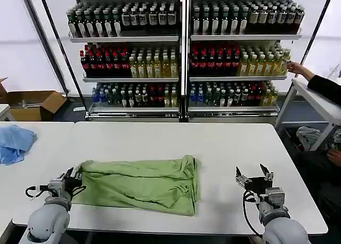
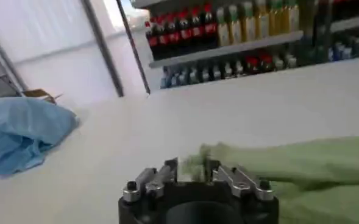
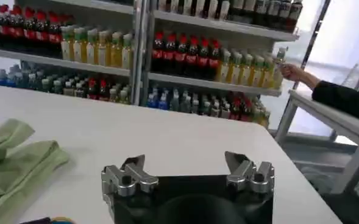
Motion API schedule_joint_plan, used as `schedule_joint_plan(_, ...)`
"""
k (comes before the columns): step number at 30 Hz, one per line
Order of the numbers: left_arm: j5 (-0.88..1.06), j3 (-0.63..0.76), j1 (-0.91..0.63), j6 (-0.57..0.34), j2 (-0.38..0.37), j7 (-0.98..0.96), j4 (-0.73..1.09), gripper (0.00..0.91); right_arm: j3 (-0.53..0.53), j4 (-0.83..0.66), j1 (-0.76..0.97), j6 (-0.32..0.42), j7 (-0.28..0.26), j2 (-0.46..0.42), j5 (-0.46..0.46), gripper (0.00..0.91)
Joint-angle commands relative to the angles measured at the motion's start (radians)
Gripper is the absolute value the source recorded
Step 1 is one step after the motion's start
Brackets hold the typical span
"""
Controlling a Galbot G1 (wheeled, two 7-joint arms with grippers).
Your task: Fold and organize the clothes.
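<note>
The light green, partly folded polo shirt (image 1: 141, 184) lies on the white worktop (image 1: 160, 143), near centre. Left gripper (image 1: 73, 176) is clamped on its left edge; that thin pinch could slip when pulled. Right gripper (image 1: 254, 177), fingers apart, hovers right.

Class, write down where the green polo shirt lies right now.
In the head view, the green polo shirt lies bunched on the white table, near the front edge and left of centre. The left claw pinches its left end; the right claw hangs open, apart.

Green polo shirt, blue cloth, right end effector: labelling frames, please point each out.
Green polo shirt (image 1: 141, 185), head view, middle of the folded cloth.
Blue cloth (image 1: 13, 143), head view, crumpled middle.
Right end effector (image 1: 254, 176), head view, between fingertips.
</note>
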Motion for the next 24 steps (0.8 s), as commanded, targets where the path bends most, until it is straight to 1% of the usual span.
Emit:
schedule_joint_plan(1,-0.045,0.025,-0.037,0.015,-0.012,-0.025,0.107,0.907,-0.002,-0.003,0.007,-0.001,0.002,0.003,0.001,0.907)
schedule_joint_plan(6,-0.215,0.027,-0.063,-0.049,-0.036,-0.015,0.119,0.907,0.002,0.0,-0.001,-0.002,0.002,0.002,0.0,0.907)
schedule_joint_plan(9,-0.265,0.026,-0.065,-0.095,-0.042,0.002,0.109,0.907,0.009,0.003,-0.008,-0.001,0.002,-0.001,0.0,0.907)
schedule_joint_plan(12,-0.305,0.025,-0.064,-0.116,-0.044,0.021,0.096,0.907,0.014,0.004,-0.014,-0.001,0.002,-0.001,0.0,0.907)
schedule_joint_plan(15,-0.312,0.031,-0.066,-0.127,-0.048,0.042,0.107,0.907,0.016,0.005,-0.018,0.0,0.001,0.001,-0.001,0.907)
schedule_joint_plan(19,-0.303,0.027,-0.073,-0.127,-0.055,0.023,0.126,0.907,0.017,0.007,-0.021,0.001,0.002,0.002,-0.002,0.907)
schedule_joint_plan(24,-0.222,-0.009,-0.037,-0.183,-0.045,-0.032,0.085,0.907,0.024,0.01,-0.029,0.005,0.0,0.001,-0.002,0.907)
